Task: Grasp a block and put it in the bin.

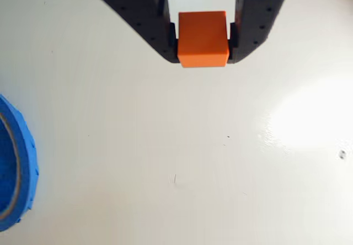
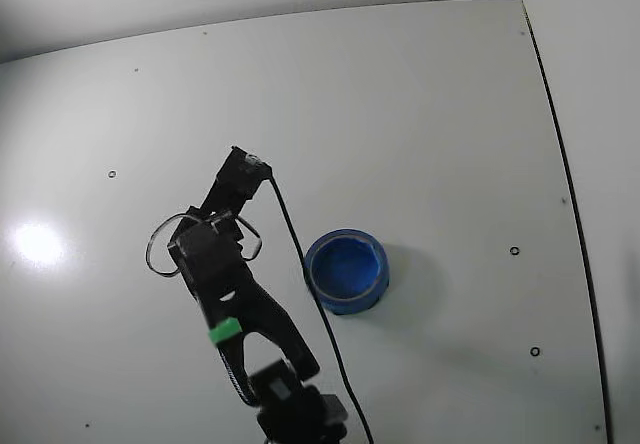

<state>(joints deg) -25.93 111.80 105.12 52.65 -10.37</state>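
In the wrist view my gripper point(image 1: 203, 57) is shut on the block point(image 1: 203, 38), a small orange-red cube pinched between the two black fingers point(image 1: 160, 30) at the top of the picture. The bin's point(image 1: 22, 162) thick blue rim shows at the left edge of that view, well apart from the cube. The fixed view shows the bin point(image 2: 346, 270) as a round blue bowl on the white table, just right of my arm point(image 2: 215, 264). The arm hides the block in that view. The cube hangs above the table.
The white table point(image 2: 420, 114) has a few small dark holes. A black cable point(image 2: 300, 254) runs from the wrist past the bin's left side down to the arm's base point(image 2: 300, 414). A bright glare spot point(image 1: 314, 118) lies at the right of the wrist view.
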